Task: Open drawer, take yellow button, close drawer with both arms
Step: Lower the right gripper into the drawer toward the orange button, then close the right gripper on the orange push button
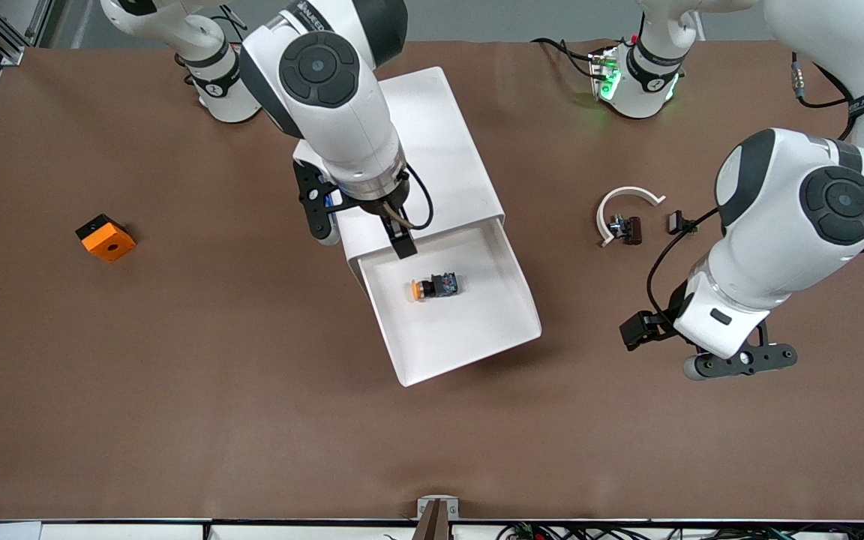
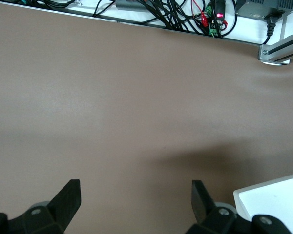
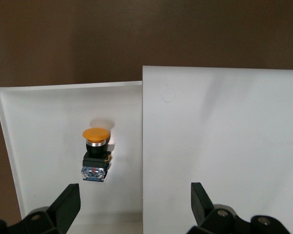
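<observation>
Button lying in the pulled-out drawer, seen from the right wrist.

The button (image 3: 96, 155) lies on its side on the white floor of the drawer (image 3: 44, 131), apart from the drawer's walls, its orange cap turned away from the right gripper (image 3: 132, 207) and its dark body toward it. The cabinet (image 3: 224, 146) top, flat and white, overlaps the drawer along one edge. The gripper's jaws stand wide apart, empty, one over the drawer, the other over the cabinet top. Brown table (image 3: 136, 34) shows past both.
</observation>
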`<state>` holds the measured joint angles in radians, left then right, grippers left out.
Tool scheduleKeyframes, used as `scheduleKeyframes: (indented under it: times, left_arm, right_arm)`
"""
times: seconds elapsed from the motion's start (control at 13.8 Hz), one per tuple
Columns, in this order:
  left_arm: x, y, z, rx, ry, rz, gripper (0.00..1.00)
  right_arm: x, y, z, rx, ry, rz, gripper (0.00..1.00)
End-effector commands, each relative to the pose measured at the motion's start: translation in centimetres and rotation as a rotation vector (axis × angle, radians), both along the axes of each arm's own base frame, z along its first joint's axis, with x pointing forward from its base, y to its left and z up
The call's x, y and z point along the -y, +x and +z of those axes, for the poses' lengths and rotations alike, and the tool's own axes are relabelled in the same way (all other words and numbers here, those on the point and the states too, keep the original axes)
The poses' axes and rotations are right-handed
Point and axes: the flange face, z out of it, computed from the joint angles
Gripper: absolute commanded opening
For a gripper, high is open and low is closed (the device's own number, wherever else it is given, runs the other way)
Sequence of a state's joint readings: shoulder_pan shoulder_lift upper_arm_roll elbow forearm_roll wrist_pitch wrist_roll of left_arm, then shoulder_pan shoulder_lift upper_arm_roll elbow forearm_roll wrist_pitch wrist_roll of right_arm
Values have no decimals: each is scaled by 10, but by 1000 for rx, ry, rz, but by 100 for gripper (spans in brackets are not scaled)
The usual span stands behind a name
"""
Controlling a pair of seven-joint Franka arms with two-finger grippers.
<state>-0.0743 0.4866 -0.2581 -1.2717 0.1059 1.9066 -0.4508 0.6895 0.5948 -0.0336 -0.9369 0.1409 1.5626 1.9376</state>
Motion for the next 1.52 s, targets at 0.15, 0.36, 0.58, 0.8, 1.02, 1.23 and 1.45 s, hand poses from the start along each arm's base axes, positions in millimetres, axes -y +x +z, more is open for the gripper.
scheduleKeyframes:
  times: [0.15, 0.36, 0.58, 0.8, 1.02, 1.23, 1.45]
  left_arm:
    - [0, 0, 1, 16, 18, 7, 100]
    - [0, 0, 1, 16, 19, 6, 100]
    - [1, 0, 1, 16, 19, 5, 100]
    - [1, 0, 1, 17, 20, 5, 100]
    - [1, -1, 0, 15, 21, 4, 100]
    - [0, 0, -1, 14, 21, 6, 100]
    - [0, 0, -1, 14, 21, 4, 100]
  right_arm:
    - [-8, 6, 15, 61, 66, -198, 100]
    - [-18, 12, 2, 90, 84, -172, 100]
    - [-29, 24, -21, 155, 40, -71, 100]
    - [-34, 40, -51, 207, 28, -16, 100]
    - [-34, 57, -68, 236, 40, -27, 100]
    - [-37, 61, -89, 226, 22, 18, 100]
    - [-55, 52, -127, 174, 11, 42, 100]
